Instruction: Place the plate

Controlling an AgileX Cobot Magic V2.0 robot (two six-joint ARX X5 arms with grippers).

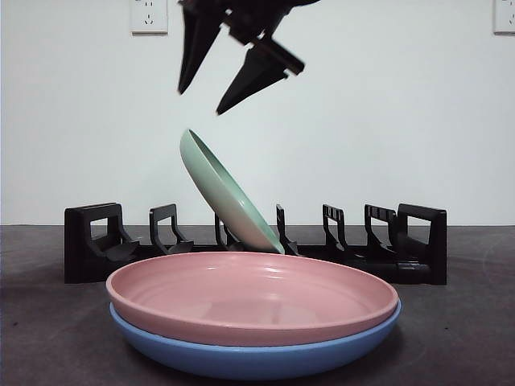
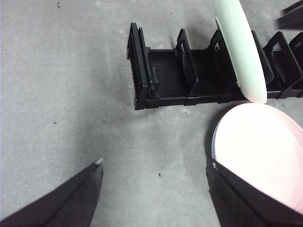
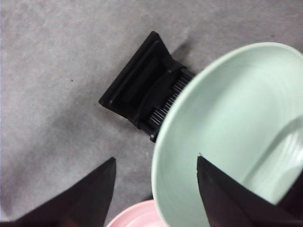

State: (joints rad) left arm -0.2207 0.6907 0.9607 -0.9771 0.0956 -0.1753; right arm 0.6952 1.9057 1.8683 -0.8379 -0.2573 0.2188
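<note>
A pale green plate (image 1: 229, 197) leans tilted in a slot of the black rack (image 1: 88, 241), near its middle. My right gripper (image 1: 201, 103) hangs open just above the plate's upper rim, not touching it. In the right wrist view the green plate (image 3: 227, 118) fills the space by the open gripper (image 3: 156, 158), with the rack's end (image 3: 137, 90) behind it. My left gripper (image 2: 155, 163) is open and empty, high over the table. Its view shows the rack (image 2: 165, 75), the green plate (image 2: 239, 47) and the pink plate (image 2: 260, 146).
A pink plate (image 1: 249, 293) lies stacked on a blue plate (image 1: 257, 358) on the table in front of the rack. The pink plate's rim also shows in the right wrist view (image 3: 135, 215). Two wall sockets (image 1: 149, 14) sit on the white wall behind.
</note>
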